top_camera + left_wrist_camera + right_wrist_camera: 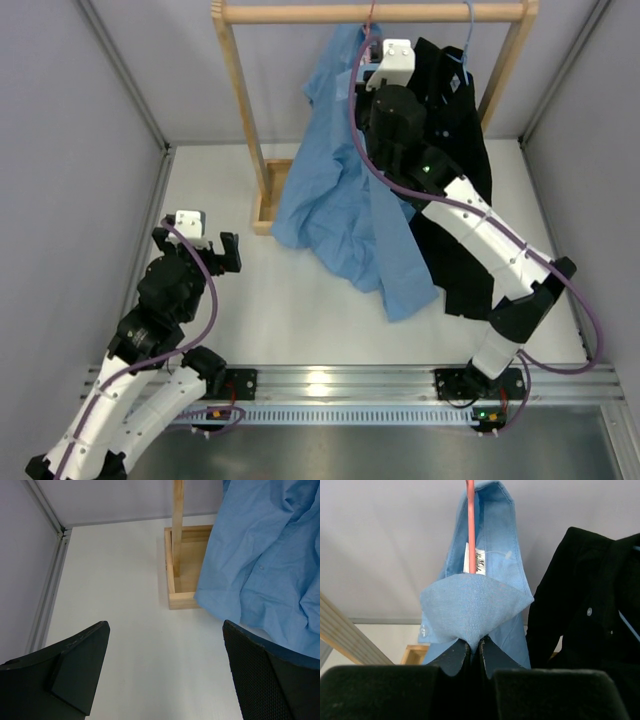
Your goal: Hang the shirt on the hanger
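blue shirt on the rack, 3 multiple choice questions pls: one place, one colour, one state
1. Where is the black shirt relative to the light blue shirt?
A right of it in the top view
B left of it
C flat on the table

2. What colour is the hanger wire?
A green
B pink
C white

3. How is the right claw?
A wide open
B out of view
C shut on the light blue shirt

1 A, it hangs at the wooden rack's right end.
2 B, pink wire rises past the neck label.
3 C, it pinches a collar fold.
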Controlling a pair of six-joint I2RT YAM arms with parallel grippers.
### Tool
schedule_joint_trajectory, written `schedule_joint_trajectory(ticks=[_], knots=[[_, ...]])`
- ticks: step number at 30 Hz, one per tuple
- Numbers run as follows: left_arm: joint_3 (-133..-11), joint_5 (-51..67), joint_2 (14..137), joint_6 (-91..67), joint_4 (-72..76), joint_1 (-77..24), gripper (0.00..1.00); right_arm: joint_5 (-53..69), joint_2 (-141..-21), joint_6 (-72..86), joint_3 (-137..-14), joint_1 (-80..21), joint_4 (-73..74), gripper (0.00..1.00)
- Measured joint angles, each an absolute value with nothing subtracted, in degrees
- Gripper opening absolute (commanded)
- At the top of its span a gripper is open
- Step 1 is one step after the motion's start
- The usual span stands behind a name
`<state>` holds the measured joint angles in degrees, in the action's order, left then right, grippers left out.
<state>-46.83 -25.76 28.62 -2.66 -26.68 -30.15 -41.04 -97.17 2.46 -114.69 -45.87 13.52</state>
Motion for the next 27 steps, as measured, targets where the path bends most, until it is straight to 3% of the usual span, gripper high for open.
schedule_joint_trajectory(ticks=[10,17,20,21,24,27], knots=[[-45.25,-24.97,26.02,-2.83,-26.44,-29.89,0.98,-44.14,-96.73,7.05,-103.68,-45.91,9.17,0.0],[-45.23,-24.43,26.09,-2.85,-26.44,-29.02,0.98,-46.85,-96.62,7.79,-102.35,-45.84,7.09,0.0],[-45.21,-23.9,26.26,-2.87,-26.39,-28.42,0.98,-46.3,-96.51,8.1,-101.73,-45.84,6.2,0.18],[-45.21,-23.79,26.37,-2.87,-26.35,-28.25,0.98,-46.11,-96.4,8.27,-101.43,-45.84,5.93,0.32],[-45.19,-23.55,26.61,-2.9,-26.22,-27.73,0.98,-44.86,-95.77,8.86,-99.72,-45.74,5.5,0.57],[-45.19,-23.51,26.89,-2.98,-26.06,-27.07,0.98,-43.38,-94.32,8.95,-97.91,-45.67,5.39,0.7]])
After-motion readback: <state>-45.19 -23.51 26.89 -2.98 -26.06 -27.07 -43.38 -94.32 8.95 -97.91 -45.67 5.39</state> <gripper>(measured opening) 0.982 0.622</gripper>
